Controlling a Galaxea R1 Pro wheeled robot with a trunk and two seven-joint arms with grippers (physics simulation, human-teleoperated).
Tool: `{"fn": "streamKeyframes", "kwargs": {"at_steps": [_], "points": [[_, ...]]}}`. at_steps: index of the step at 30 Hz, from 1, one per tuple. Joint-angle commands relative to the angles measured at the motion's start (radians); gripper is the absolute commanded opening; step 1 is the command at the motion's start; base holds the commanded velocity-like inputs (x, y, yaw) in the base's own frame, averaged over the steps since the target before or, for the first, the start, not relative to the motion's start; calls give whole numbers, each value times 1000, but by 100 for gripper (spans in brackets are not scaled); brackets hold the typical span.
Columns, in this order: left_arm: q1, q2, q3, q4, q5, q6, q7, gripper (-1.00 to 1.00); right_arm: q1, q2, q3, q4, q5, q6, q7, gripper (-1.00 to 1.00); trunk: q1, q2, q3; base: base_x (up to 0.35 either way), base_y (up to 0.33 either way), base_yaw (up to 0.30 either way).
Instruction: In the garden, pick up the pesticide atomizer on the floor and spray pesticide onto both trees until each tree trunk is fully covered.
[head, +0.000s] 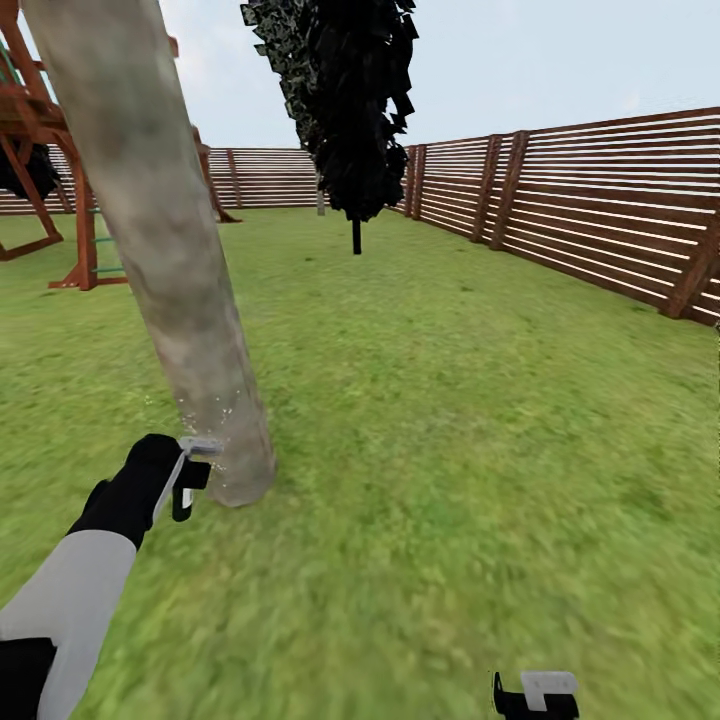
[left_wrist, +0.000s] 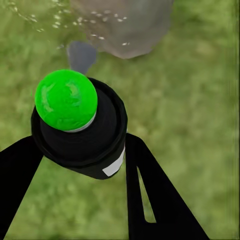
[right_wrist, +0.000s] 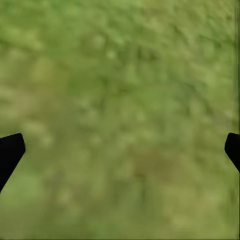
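Two left jaws clamp pesticide atomizer (left_wrist: 80, 127) beside tree trunk (head: 160, 240).

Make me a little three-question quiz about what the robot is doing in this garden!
1. True or false: the left gripper holds a spray bottle.
2. What dots the low part of the tree trunk near the bottle? A) red paint B) fine white specks C) leaves
3. Fill in: the right gripper hangs open over the ____.

Key: 1 true; the black fingers sit against the bottle, whose cap looks green in the left wrist view. 2 B. 3 grass.
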Motion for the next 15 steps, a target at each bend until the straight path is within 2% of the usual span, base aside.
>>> {"fn": "streamKeyframes", "kwargs": {"at_steps": [1, 5, 7, 10, 15], "points": [[-1, -3, 1, 0, -4, 0, 0, -100, 0, 0, 0, 0, 0, 0, 0, 100, 0, 0, 0, 35, -269, 1], [-1, -1, 4, -3, -7, 0, -1, -100, 0, 0, 1, 0, 0, 0, 0, 100, 0, 0, 0, 158, -215, 0], [0, 11, 9, -2, -9, -1, -2, -100, 0, 1, 1, 0, 0, 0, 0, 100, 0, 0, 0, 47, -41, 3], [-1, 26, 10, -4, -5, -2, -2, -100, 0, 1, 1, 0, 0, 0, 0, 100, 0, 0, 0, 6, -5, 179], [-17, -1, 5, -107, -1, 13, -4, -100, 0, 1, 1, 0, 0, 0, 0, 100, 0, 0, 0, 0, 0, 273]]}}
